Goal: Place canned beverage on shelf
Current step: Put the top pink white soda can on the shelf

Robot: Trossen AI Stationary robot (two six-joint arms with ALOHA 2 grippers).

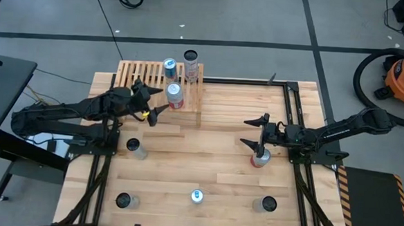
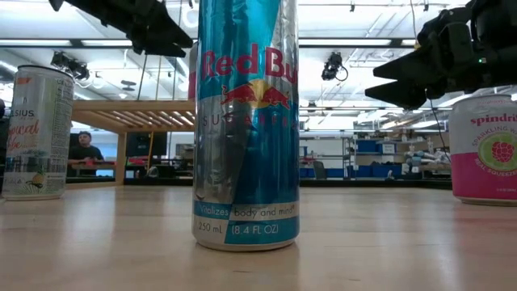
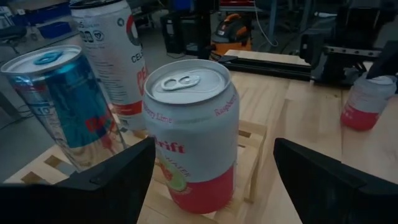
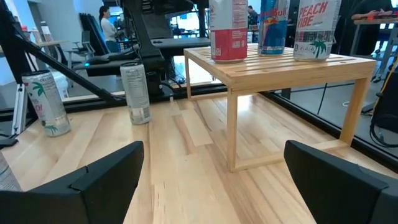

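The pale wooden slatted shelf (image 1: 140, 78) stands at the table's far side, left of centre. Three cans stand upright on it: a blue can (image 1: 170, 68), a white can (image 1: 191, 62) and a red-and-white can (image 1: 174, 96), which sits at the shelf's near edge. My left gripper (image 1: 160, 100) is open and level beside the red-and-white can (image 3: 193, 130). Its fingers stand on either side of the can, short of it. My right gripper (image 1: 248, 132) is open and empty at mid-right, above the table. A pink can (image 1: 259, 158) stands just near of it.
Loose cans stand on the plank table at the left (image 1: 136, 147), near left (image 1: 124, 200), near centre (image 1: 196, 196) and near right (image 1: 266, 203). The near centre one, another blue can (image 2: 246, 121), stands large in the low view. Black rails (image 1: 293, 111) run along the table's sides. A person (image 2: 81, 149) is in the room behind.
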